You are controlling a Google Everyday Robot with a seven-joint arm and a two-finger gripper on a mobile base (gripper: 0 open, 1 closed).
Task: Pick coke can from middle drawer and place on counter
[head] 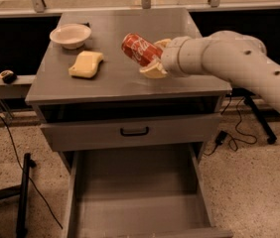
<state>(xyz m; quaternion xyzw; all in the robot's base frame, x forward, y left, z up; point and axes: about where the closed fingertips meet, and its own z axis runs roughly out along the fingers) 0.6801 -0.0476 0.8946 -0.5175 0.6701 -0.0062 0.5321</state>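
The red coke can (pixel 139 48) is held tilted on its side in my gripper (pixel 153 57), above the middle of the grey counter (pixel 125 78). The gripper is starting to open at the can's right end; its cream fingers (pixel 151 72) show above and below the can. My white arm reaches in from the right. The middle drawer (pixel 137 197) is pulled open at the bottom, its flat grey floor bare.
A white bowl (pixel 70 35) stands at the counter's back left. A yellow sponge (pixel 86 64) lies in front of it. A shut drawer front with a black handle (pixel 134 131) sits under the counter. Cables and a stand are on the floor at both sides.
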